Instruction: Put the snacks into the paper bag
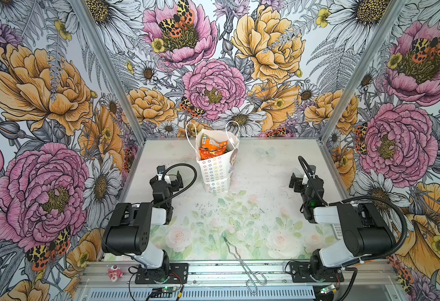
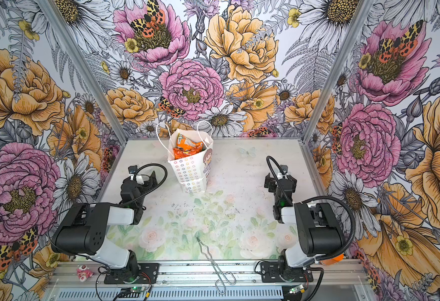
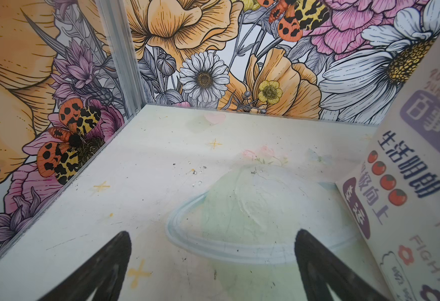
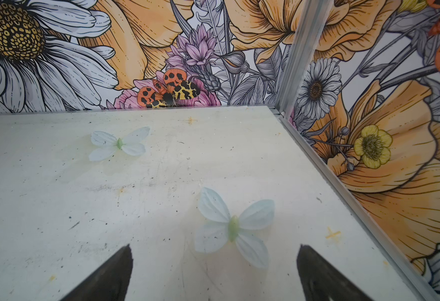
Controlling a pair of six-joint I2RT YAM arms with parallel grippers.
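The white paper bag [image 1: 217,172] [image 2: 191,172] stands upright at the back middle of the table, its cord handles up. Orange snacks [image 1: 212,148] [image 2: 187,148] fill its open mouth; other packets are hidden inside or out of view. My left gripper [image 1: 170,179] [image 2: 144,179] is raised just left of the bag, open and empty. The left wrist view shows the wide-apart left gripper [image 3: 212,232] over bare table, with the bag's printed face [image 3: 409,182] alongside. My right gripper [image 1: 303,179] [image 2: 280,179] [image 4: 215,246] is open and empty far right of the bag.
Metal tongs [image 1: 242,263] [image 2: 213,263] lie at the front middle, reaching over the rail. A small pink-white toy [image 1: 115,272] [image 2: 84,271] sits on the front rail at left. An orange object [image 2: 333,258] peeks out behind the right arm. Floral walls enclose three sides.
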